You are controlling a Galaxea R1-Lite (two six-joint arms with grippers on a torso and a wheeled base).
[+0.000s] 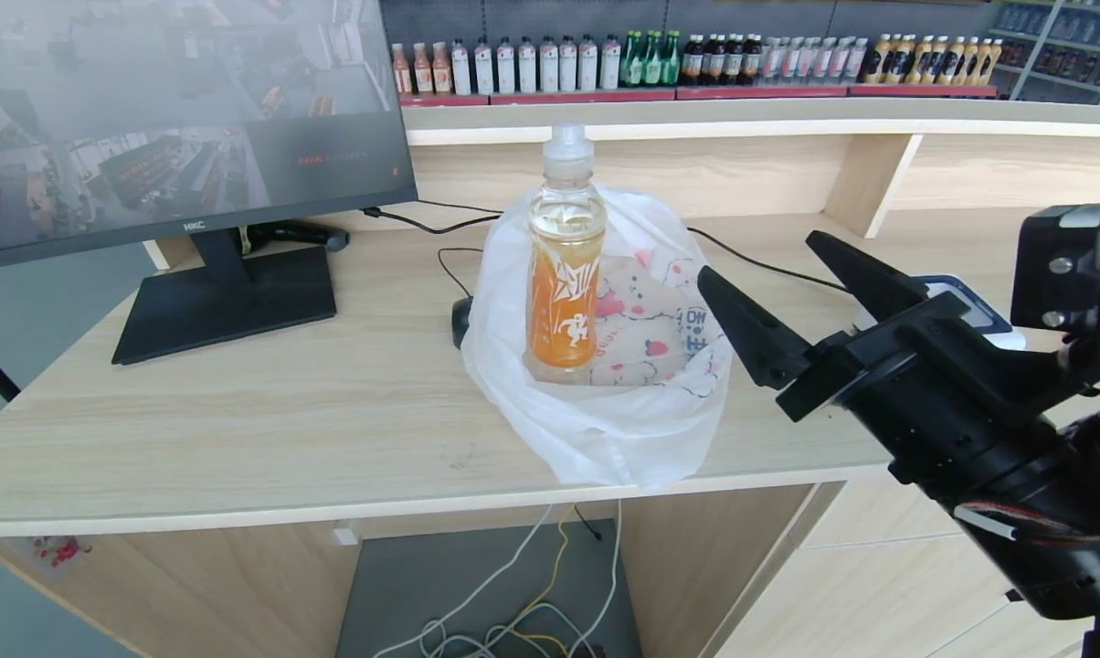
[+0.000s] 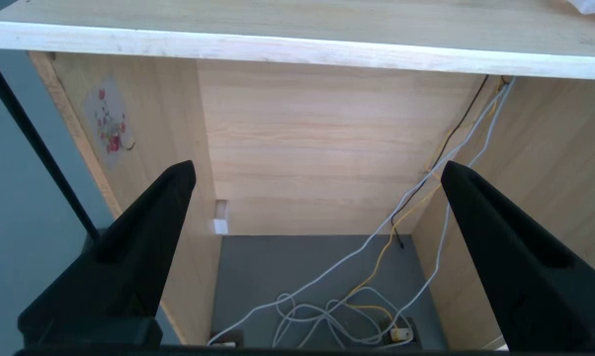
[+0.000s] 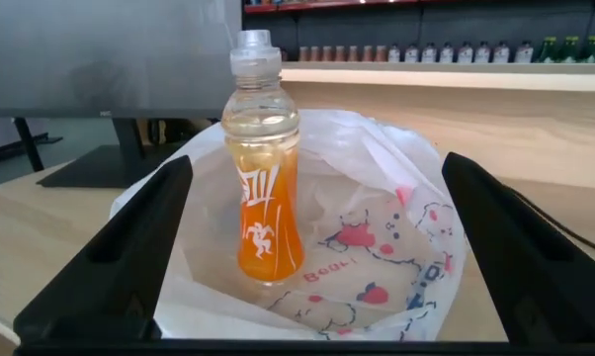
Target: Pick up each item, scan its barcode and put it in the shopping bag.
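Seemingly bagging is finished: the bottle (image 1: 565, 274) stands in the shopping bag (image 1: 605, 429); right gripper (image 1: 756, 256) and left gripper (image 2: 317, 173) have fingers spread; next, withdraw.

The bottle (image 1: 565, 265) stands upright in the shopping bag (image 1: 605, 429), which sits about mid-counter (image 1: 239, 429) and reaches its near edge. The monitor (image 1: 166, 119) stands on the counter at the far left. A small dark thing (image 1: 460, 322), maybe a mouse, lies just left of the bag. The right gripper (image 1: 760, 257) hangs right of the bag, apart from it. Cables (image 1: 513, 635) lie under the counter.
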